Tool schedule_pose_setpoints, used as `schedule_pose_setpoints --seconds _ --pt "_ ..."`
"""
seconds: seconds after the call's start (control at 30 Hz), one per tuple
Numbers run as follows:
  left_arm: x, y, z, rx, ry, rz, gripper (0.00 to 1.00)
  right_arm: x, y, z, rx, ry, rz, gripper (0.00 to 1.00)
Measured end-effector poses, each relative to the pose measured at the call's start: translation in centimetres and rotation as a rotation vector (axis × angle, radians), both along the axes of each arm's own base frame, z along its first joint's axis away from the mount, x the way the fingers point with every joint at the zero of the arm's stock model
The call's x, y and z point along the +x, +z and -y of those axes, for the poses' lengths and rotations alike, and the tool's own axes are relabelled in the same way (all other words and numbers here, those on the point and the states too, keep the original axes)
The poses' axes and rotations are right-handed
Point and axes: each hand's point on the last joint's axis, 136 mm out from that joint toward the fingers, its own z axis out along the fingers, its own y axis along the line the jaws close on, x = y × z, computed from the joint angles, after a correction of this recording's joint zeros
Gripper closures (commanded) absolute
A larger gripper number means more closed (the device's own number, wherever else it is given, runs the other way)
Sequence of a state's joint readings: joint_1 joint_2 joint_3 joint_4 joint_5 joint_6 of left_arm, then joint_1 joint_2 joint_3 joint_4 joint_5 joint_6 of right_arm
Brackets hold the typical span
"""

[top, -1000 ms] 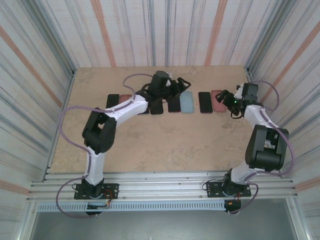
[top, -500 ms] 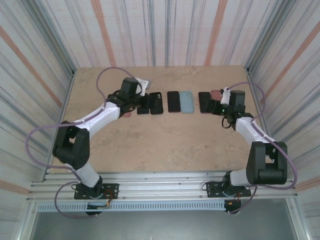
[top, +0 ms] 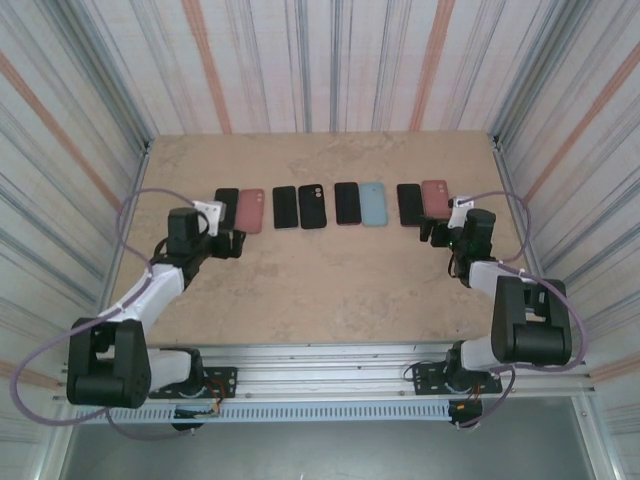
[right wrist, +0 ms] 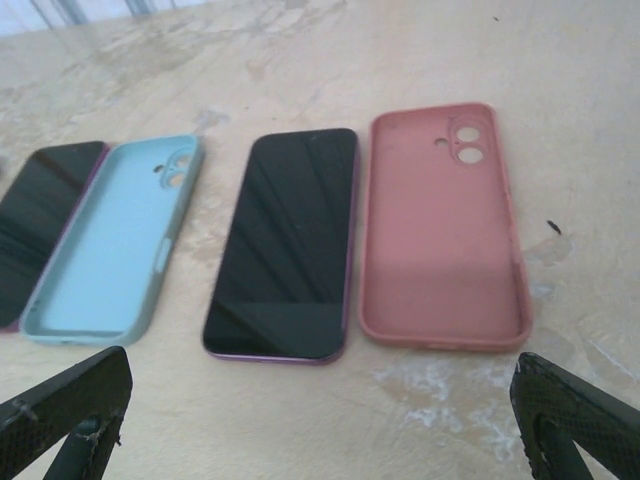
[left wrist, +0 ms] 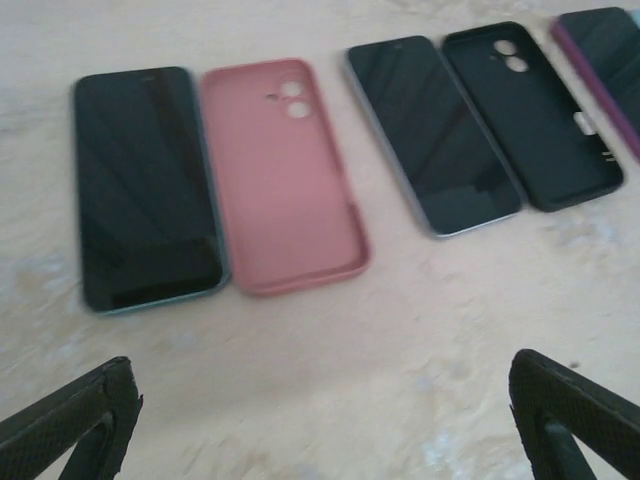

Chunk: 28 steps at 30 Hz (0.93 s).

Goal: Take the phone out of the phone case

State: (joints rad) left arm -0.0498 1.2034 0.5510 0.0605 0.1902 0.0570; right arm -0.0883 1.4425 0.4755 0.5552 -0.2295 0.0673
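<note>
Both claws stand wide open w/ nothing in either: L claw sits low over bare table just short of the row's left end, R claw likewise near the right end. I count four phone+case pairs in one row across the far half, each phone screen-up w/ its case just to the right, hollow side up. L to R: phone 1 beside pink case; phone 2 beside black case; phone 3 beside blue case; phone 4 beside 2nd pink case, thin gap btwn those two. All four cases are empty, cam cutouts at their far ends. Every phone lies flat on the table, out of its case.
</note>
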Motion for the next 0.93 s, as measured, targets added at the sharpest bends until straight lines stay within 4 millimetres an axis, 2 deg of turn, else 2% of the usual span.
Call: schedule_pose_setpoints --seconds 0.1,0.17,0.4,0.53,0.8,0.93 --pt "-0.8 -2.1 -1.6 0.030 0.031 -0.004 0.01 0.1 -1.4 -0.1 -0.003 -0.001 -0.014 0.01" --pt "-0.5 -2.7 -2.2 0.034 0.044 0.005 0.01 0.0 -1.6 -0.1 -0.008 -0.005 -0.001 0.01" --pt "2.2 -2.9 -4.0 0.014 0.075 0.065 0.01 -0.2 -2.0 0.4 -0.025 -0.031 0.047 0.01" --pt "3.8 -2.0 -3.8 -0.004 0.054 0.099 0.01 0.0 -1.5 0.5 -0.029 -0.036 0.071 0.01" --pt "4.6 0.1 -2.9 -0.032 0.023 0.229 0.01 0.2 -1.1 0.5 -0.030 -0.036 0.087 0.01" --pt "3.9 -1.9 -1.3 -0.035 -0.018 0.216 0.01 0.2 -1.1 0.5 -0.030 -0.036 0.087 0.01"
